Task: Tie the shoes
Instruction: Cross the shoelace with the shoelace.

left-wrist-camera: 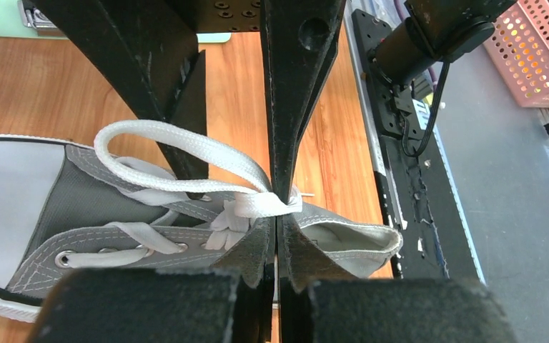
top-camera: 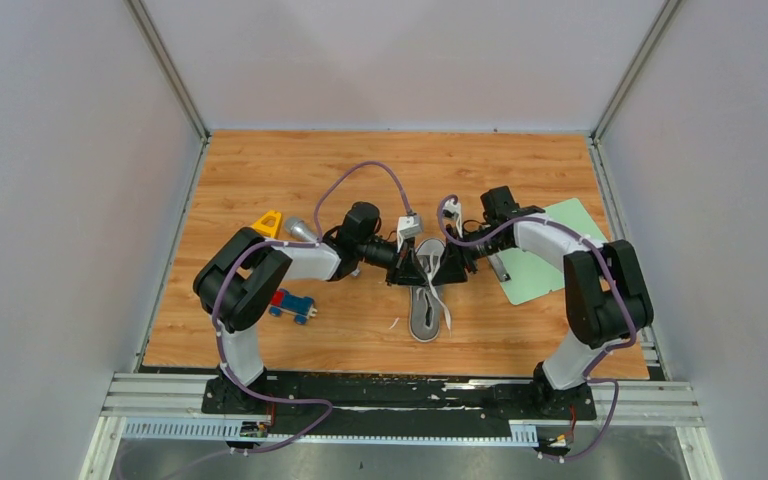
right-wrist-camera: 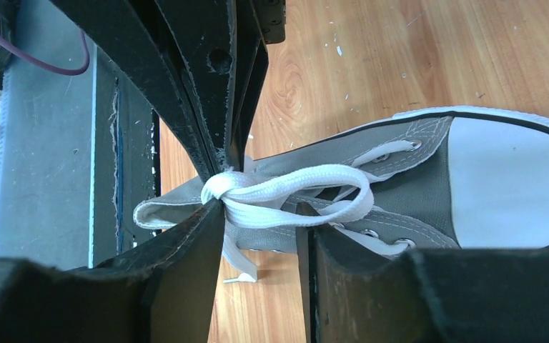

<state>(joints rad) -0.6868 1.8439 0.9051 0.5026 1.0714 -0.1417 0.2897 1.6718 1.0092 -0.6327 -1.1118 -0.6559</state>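
Observation:
A grey canvas shoe (top-camera: 426, 315) with a white toe cap lies on the wooden table between both arms, heel toward the near edge. In the left wrist view my left gripper (left-wrist-camera: 277, 214) is shut on the white lace (left-wrist-camera: 186, 143) where its loop gathers above the shoe (left-wrist-camera: 86, 193). My right gripper (right-wrist-camera: 261, 214) is open, one finger on each side of the lace loop (right-wrist-camera: 293, 193) over the shoe (right-wrist-camera: 429, 179). The left fingers (right-wrist-camera: 218, 86) come down from the top of the right wrist view, pinching the same lace. From above, the left gripper (top-camera: 415, 265) and right gripper (top-camera: 455, 262) meet over the shoe.
A green mat (top-camera: 550, 250) with a metal object (top-camera: 498, 268) lies right of the shoe. A yellow triangular piece (top-camera: 268, 222), a silver object (top-camera: 300, 230) and a blue and red toy car (top-camera: 291, 305) sit at the left. A pink basket (left-wrist-camera: 536, 50) stands beyond the near rail.

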